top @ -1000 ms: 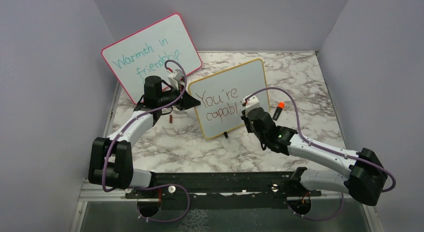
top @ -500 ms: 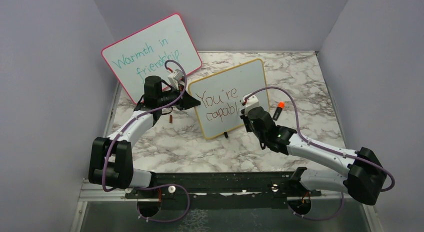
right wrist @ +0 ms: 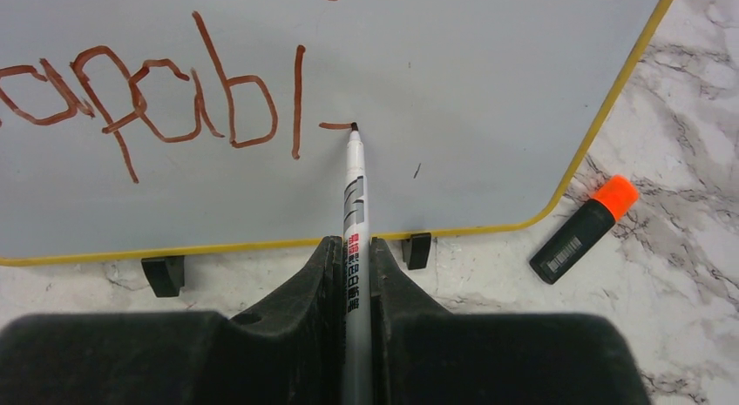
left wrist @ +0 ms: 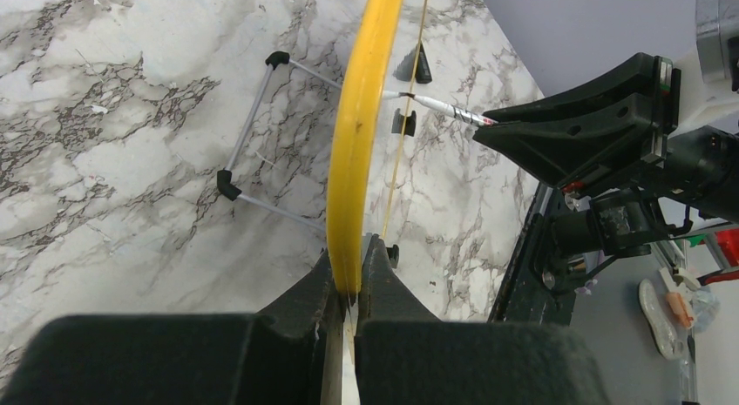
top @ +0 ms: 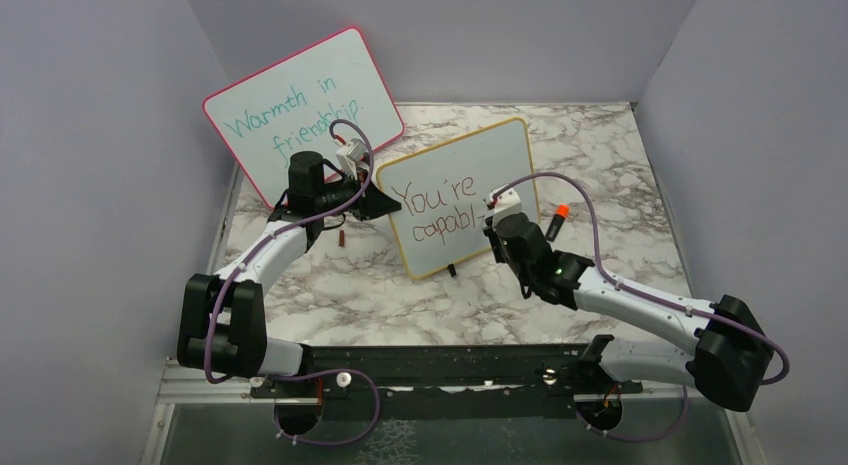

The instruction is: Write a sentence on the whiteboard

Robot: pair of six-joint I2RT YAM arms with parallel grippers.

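Mid-word: the right gripper [right wrist: 353, 270], clamped on the marker [right wrist: 354, 192], sets its tip on the whiteboard [right wrist: 488, 91], which stands mid-table. The sentence [right wrist: 157, 100] reads "capabl" so far, with the "e" barely begun (likely). The left gripper [left wrist: 350, 287] pinches the yellow frame. Next — a small, steady curl.

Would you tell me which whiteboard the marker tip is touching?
The smaller yellow-framed whiteboard with red-brown writing; the larger pink-framed whiteboard bears teal writing.
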